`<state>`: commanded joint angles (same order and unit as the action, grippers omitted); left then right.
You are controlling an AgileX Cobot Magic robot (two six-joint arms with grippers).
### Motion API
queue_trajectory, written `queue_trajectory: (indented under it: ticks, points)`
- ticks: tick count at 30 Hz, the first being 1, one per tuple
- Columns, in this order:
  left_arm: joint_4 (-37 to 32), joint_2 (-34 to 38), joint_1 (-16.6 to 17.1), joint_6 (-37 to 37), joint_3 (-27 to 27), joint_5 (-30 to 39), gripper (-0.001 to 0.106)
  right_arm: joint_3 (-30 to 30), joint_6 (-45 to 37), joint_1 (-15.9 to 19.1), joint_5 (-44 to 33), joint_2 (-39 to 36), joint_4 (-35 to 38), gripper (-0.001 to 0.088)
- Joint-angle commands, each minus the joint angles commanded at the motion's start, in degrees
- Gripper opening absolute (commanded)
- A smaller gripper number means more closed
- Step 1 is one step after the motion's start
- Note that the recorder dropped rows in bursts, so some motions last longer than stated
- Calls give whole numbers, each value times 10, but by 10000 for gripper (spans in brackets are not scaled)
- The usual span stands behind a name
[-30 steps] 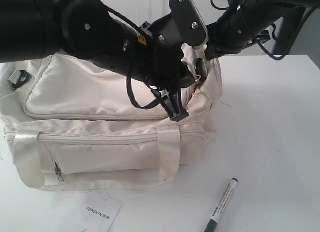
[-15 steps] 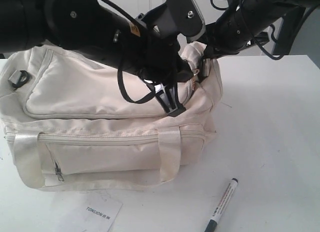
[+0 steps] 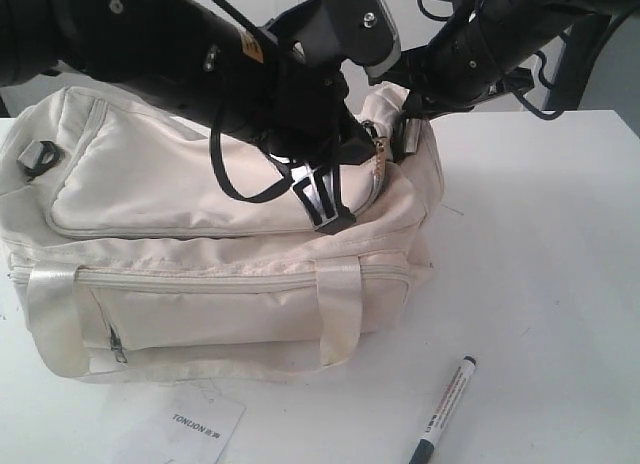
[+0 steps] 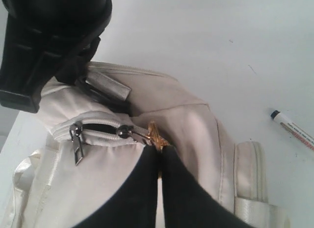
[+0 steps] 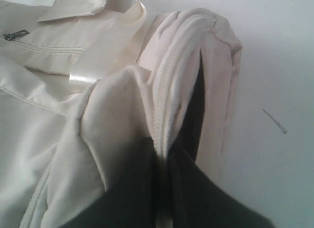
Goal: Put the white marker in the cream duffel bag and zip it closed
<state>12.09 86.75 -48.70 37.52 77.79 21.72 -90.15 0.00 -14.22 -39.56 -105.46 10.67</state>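
Note:
The cream duffel bag sits on the white table, its top zip showing a short dark gap at the right end. The white marker lies on the table in front of the bag's right end, apart from both grippers; its capped tip shows in the left wrist view. My left gripper reaches across the bag top and is shut on the gold zip pull. My right gripper is shut on the bag's end fabric beside the zip, holding it raised.
A white card printed TONLION lies at the table's front edge below the bag. A second silver zip pull hangs further along the zip. Bare white table stretches right of the bag. A black strap clip sits at the bag's left end.
The left arm has shifted left and up over the bag, its gripper still at the gold pull. The bag's top has stayed at about the same height. The right gripper and the marker stayed put.

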Motion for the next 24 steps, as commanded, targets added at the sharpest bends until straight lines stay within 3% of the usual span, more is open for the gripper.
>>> queue_trajectory:
  ticks: [8, 11, 18, 21, 24]
  points:
    - [-3, 27, 0, 0, -1, -29, 0, -19, 0, 0, -27, 9, 1, 19]
    - [-6, 33, 0, -1, -1, -59, 0, -19, 0, 0, -37, 9, 2, 110]
    - [-6, 34, 0, -1, -1, -70, 0, -39, 0, 0, -77, 15, 28, 434]
    - [-6, 34, 0, -29, -1, -70, 0, -54, 0, 0, -99, 34, 28, 499]
    - [-6, 34, 0, -64, -1, -71, 0, -67, 0, 0, -126, 52, 28, 507]
